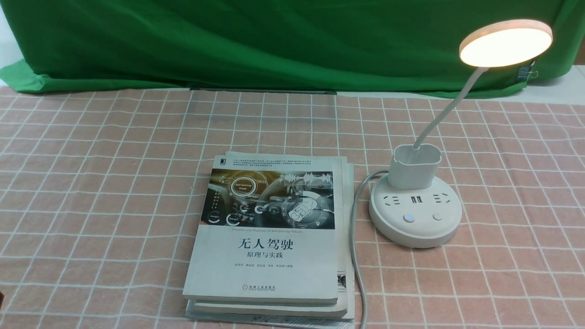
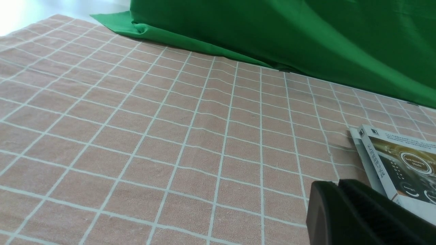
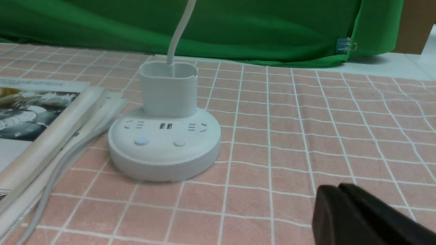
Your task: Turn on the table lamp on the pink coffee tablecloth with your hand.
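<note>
Your table lamp (image 1: 415, 201) sits right of centre in the front view, on the pink coffee tablecloth (image 1: 91, 183). Disc head (image 1: 505, 42) glowing warm, upper right of frame. Gooseneck curves down from it into the cup-shaped holder (image 1: 414, 165) on the round base. Two buttons on the base's near face: the left button (image 1: 409, 218) shows a pale blue light, the right one (image 1: 438, 216) is unlit. Grey cord (image 1: 356, 237) leaves the base's left side and runs down to the lower edge of the frame, just beside the books.

Stack of books (image 1: 269, 237) at centre, near the lamp base but not touching it. Green cloth (image 1: 274, 41) fills the top of the frame.

Neither arm shows in the front view. Right wrist view: your right gripper (image 3: 340, 212) at lower right, jaws pressed together, nothing between them, well clear of the lamp base (image 3: 165, 144). Left wrist view: left gripper (image 2: 335, 209) at lower right, likewise closed and empty, over bare tablecloth (image 2: 136, 136) with the book corner (image 2: 398, 163) near it.
</note>
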Controlling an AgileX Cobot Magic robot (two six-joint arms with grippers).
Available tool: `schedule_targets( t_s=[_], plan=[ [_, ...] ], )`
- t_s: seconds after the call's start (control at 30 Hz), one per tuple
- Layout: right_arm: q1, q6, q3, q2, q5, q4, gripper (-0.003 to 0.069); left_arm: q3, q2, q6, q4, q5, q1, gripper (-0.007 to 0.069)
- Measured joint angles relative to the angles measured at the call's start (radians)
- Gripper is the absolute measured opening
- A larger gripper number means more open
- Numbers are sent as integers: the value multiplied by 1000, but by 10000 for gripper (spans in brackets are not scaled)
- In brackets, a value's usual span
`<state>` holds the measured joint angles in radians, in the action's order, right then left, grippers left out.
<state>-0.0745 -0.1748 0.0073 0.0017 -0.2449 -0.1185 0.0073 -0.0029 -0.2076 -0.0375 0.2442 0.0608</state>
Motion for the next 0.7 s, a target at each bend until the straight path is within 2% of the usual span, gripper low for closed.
schedule_targets(
  t_s=[0.7],
  plan=[
    [0, 0, 0, 0, -1, 0, 102, 0, 0, 1, 0, 0, 0, 19]
  ],
)
